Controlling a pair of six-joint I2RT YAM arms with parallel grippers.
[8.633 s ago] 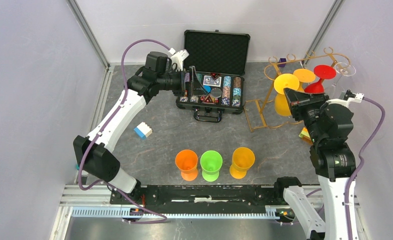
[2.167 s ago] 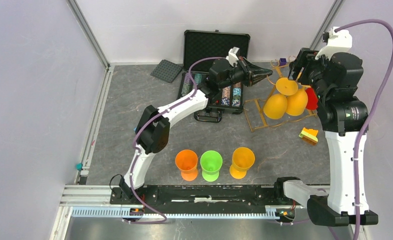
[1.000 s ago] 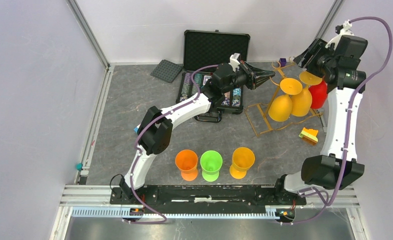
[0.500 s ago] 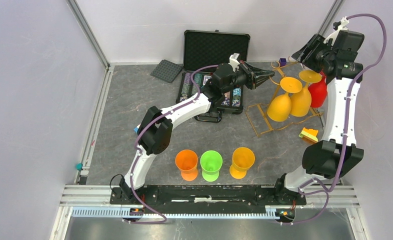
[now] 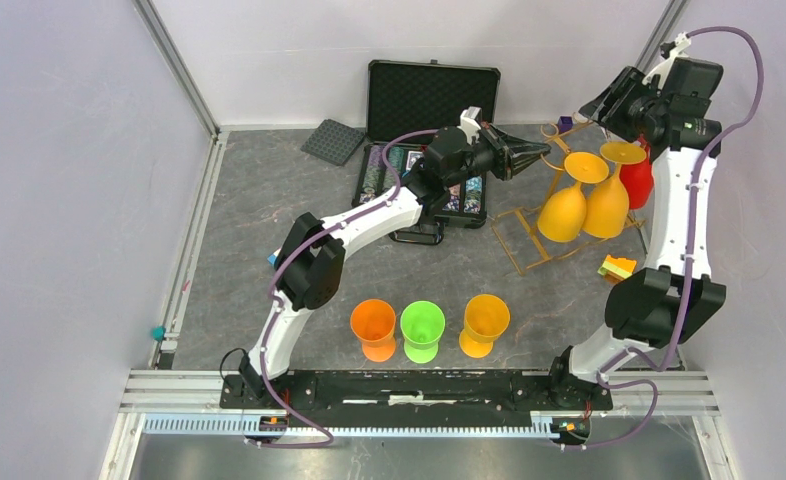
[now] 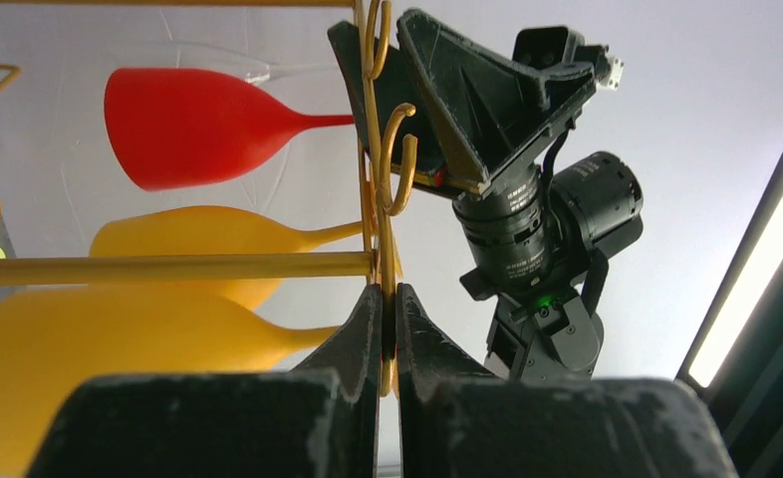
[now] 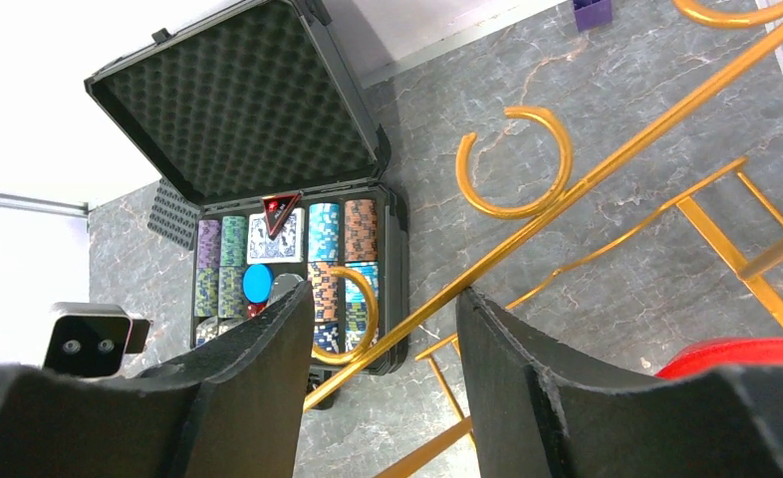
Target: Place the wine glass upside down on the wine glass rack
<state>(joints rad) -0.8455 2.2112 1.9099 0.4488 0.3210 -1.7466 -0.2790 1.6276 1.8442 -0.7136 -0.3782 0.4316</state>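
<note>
Top external view, left to right. Left gripper [image 5: 541,150]: was clamped tight on a top wire of the wine glass rack [image 5: 517,243], which stood at the far right corner of the table [image 5: 269,200]. Yellow wine glass [image 5: 606,205]: hung bowl-down from the rack, with a red glass [image 5: 637,185] just beside it. Right gripper [image 5: 609,103]: jaws stood parted and empty, straddling a rail. Hazard: a careless withdrawal could snag that rail, rocking the rack and unseating glasses.

Evenly, brightly lit from overhead; shadows faint, soft. Blown-out white backdrop [image 6: 696,90] plus glaring light strip [image 6: 751,269] in left wrist view. Nearby fingers [image 7: 238,398] slightly soft.
</note>
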